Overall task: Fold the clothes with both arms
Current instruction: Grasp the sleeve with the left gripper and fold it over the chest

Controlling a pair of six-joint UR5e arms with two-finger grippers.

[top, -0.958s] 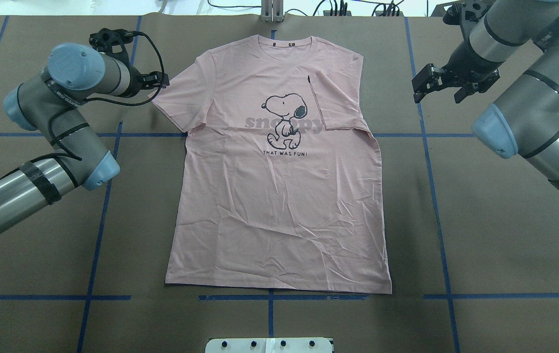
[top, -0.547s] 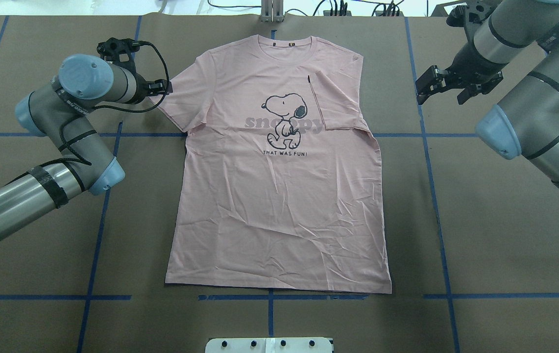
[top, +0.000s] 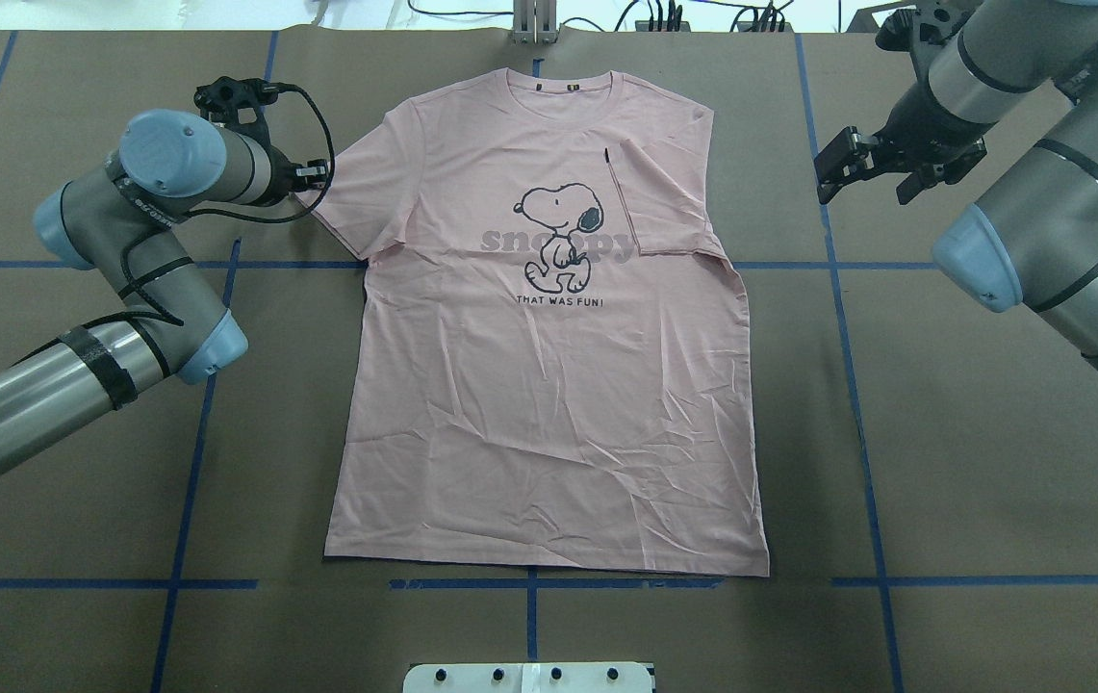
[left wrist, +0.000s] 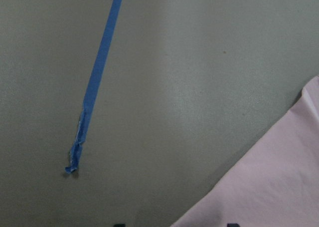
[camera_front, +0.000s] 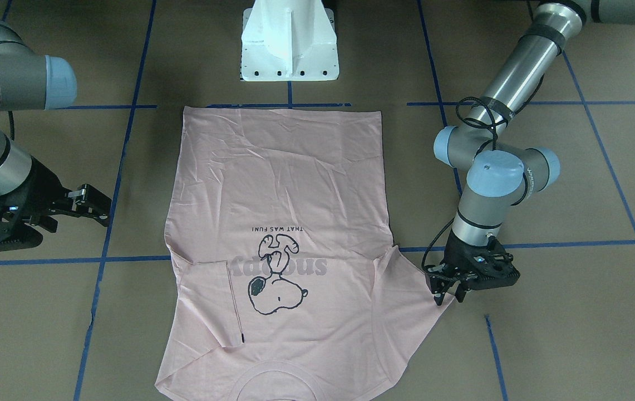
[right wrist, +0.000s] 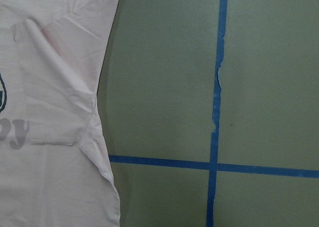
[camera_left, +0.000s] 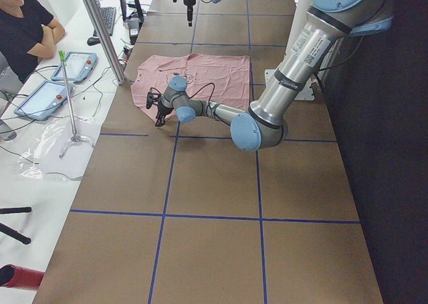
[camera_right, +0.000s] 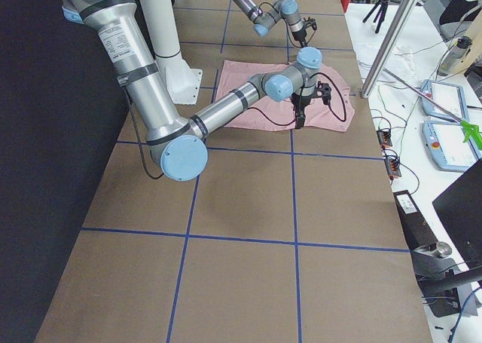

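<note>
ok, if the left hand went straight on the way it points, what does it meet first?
Probably the outer edge of the spread sleeve of the T-shirt: the left hand points down right at it. Its height above the cloth is unclear.

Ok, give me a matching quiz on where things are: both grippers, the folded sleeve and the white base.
1 left gripper
2 right gripper
3 folded sleeve
4 white base

A over bare table
B lying on the front of the T-shirt
C at the edge of the spread sleeve, jaws open
D just past the hem

Pairs: 1-C, 2-A, 3-B, 4-D
</note>
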